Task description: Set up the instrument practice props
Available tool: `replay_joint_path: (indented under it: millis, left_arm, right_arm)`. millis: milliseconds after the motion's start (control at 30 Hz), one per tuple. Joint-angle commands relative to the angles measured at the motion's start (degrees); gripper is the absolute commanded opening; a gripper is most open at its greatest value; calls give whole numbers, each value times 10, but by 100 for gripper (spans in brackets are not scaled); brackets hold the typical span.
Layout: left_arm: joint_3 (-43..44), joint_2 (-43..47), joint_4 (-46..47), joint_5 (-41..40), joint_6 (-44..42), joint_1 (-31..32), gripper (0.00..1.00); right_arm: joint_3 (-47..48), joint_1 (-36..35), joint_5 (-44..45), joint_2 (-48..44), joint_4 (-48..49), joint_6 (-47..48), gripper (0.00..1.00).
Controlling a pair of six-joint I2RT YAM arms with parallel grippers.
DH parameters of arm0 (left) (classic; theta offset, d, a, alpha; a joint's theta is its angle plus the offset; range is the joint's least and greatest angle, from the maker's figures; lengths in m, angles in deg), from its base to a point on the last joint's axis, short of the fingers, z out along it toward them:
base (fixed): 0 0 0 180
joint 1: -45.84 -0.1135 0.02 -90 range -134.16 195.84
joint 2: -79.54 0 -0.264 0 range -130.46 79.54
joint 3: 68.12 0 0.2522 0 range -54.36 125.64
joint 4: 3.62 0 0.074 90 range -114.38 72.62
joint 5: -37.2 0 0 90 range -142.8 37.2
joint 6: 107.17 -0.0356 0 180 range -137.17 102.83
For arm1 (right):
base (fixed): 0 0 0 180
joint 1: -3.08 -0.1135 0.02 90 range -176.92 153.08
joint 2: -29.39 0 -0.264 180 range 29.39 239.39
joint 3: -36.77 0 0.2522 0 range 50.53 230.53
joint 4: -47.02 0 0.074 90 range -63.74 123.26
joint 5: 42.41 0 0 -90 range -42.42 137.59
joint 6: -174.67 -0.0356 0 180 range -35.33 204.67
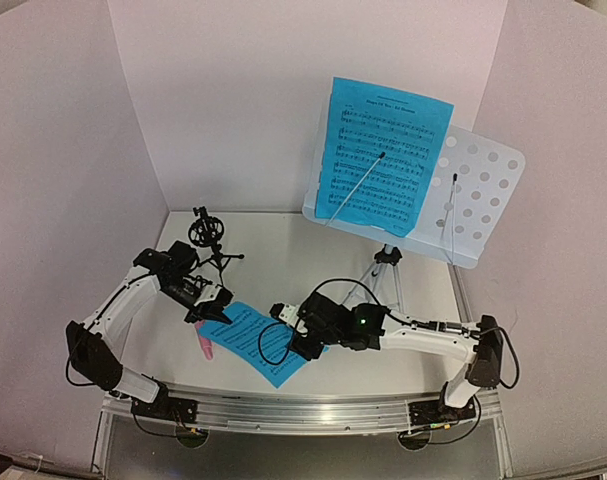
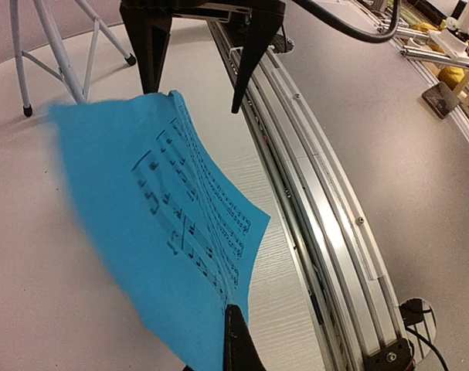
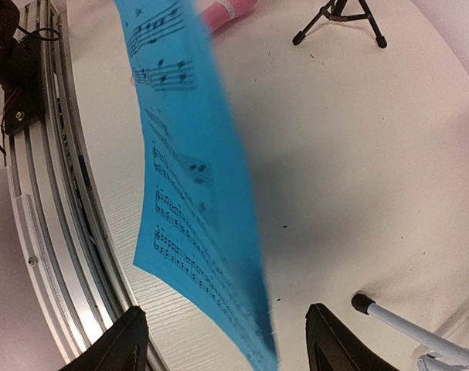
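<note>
The silver tripod music stand (image 1: 388,270) stands at the back right. One blue sheet-music page (image 1: 383,155) rests on its perforated desk (image 1: 483,195). My left gripper (image 1: 211,315) is shut on a corner of the second blue page (image 1: 251,340) and holds it off the table; the grip also shows in the left wrist view (image 2: 230,313). My right gripper (image 1: 289,336) is open, its fingers (image 3: 130,340) on either side of the page's other end (image 3: 203,232) without touching. The pink microphone (image 1: 205,346) lies under the page. The black mic mount (image 1: 208,240) stands at the back left.
The aluminium rail (image 1: 303,410) runs along the near table edge, just below the hanging page. A leg of the stand (image 3: 408,328) is close to my right gripper's far finger. White walls enclose the table on three sides.
</note>
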Motion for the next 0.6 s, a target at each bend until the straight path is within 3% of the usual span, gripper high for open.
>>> replay_joint_path:
  millis: [0, 133, 233, 400, 567]
  left_arm:
    - [27, 3, -43, -2, -50, 5, 0]
    - [39, -3, -48, -3, -55, 5, 0]
    - [47, -7, -46, -3, -54, 7, 0]
    - [52, -9, -45, -15, -55, 7, 0]
    - [48, -15, -43, -35, -61, 7, 0]
  right_arm:
    - [33, 6, 6, 6, 1, 37, 67]
    - [36, 17, -21, 9, 2, 45, 67]
    - [46, 20, -57, 19, 1, 48, 59]
    - [42, 21, -72, 16, 0, 34, 20]
    - [17, 21, -63, -19, 0, 16, 0]
